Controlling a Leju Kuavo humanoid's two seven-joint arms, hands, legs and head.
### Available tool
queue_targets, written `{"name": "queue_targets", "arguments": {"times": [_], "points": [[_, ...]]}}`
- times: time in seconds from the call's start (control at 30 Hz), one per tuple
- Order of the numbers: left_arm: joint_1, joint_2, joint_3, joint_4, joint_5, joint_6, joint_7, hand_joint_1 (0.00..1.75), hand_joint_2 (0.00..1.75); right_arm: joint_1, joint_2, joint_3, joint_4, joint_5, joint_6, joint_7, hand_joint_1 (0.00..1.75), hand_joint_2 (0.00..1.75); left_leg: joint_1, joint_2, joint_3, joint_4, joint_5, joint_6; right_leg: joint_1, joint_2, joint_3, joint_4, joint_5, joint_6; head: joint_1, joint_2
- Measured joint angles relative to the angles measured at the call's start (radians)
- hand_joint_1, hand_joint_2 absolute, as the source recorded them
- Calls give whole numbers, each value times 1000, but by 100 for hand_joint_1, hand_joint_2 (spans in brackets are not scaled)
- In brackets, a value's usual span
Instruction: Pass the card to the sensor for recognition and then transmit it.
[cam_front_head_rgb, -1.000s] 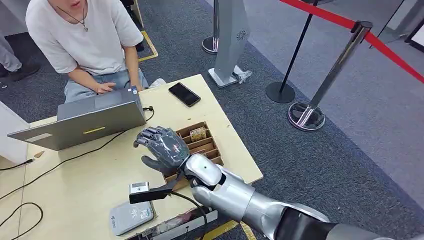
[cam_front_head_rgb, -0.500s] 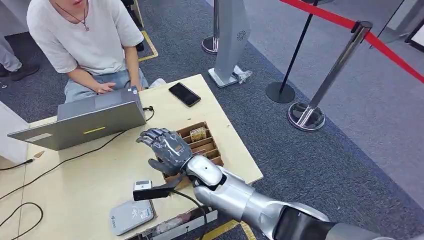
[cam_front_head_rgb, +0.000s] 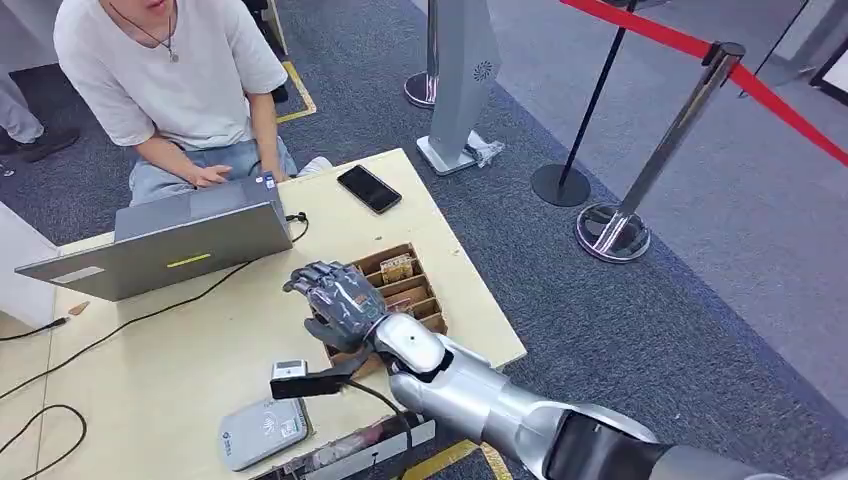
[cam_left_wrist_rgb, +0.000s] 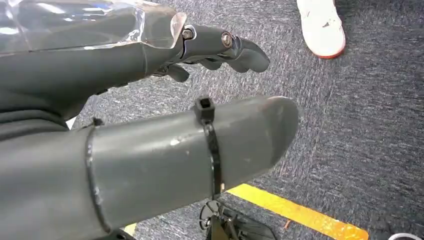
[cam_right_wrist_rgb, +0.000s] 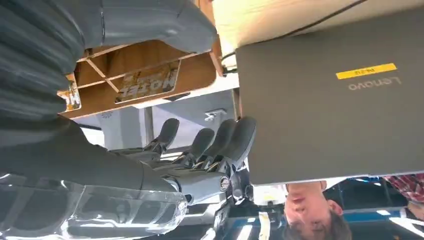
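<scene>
We note the right hand (cam_front_head_rgb: 335, 300) at frame centre, fingers (cam_right_wrist_rgb: 220, 142) released, left of the card (cam_front_head_rgb: 397, 267) in its wooden tray (cam_front_head_rgb: 437, 310); a skewed reach risks jamming against dividers. Left hand (cam_left_wrist_rgb: 150, 125) empty.

A pale wooden table (cam_front_head_rgb: 200, 350) stood on grey carpet (cam_front_head_rgb: 650, 300), with chrome stanchions (cam_front_head_rgb: 615, 225) carrying red belt (cam_front_head_rgb: 690, 45) nearby.

On the table (cam_front_head_rgb: 200, 350), the laptop (cam_front_head_rgb: 165, 240) sits before the person (cam_front_head_rgb: 170, 70), the phone (cam_front_head_rgb: 368, 188) right of it, the card tray (cam_front_head_rgb: 405, 280) nearer, the sensor (cam_front_head_rgb: 262, 432) at the near edge.
</scene>
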Motion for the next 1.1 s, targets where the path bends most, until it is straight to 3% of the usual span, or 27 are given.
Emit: {"name": "queue_targets", "arguments": {"times": [0.43,1.1], "points": [[0,1,-2,0,-10,-3,-2,0,0,41,-3,-54,-43,43,-19,42,77,175,0,0,0,0,0,0,0,0,0,0,0,0,0,0],[0,6,-8,0,-16,-14,-13,0,0,108,-11,-112,-106,108,5,61,66,175,0,0,0,0,0,0,0,0,0,0,0,0,0,0]]}}
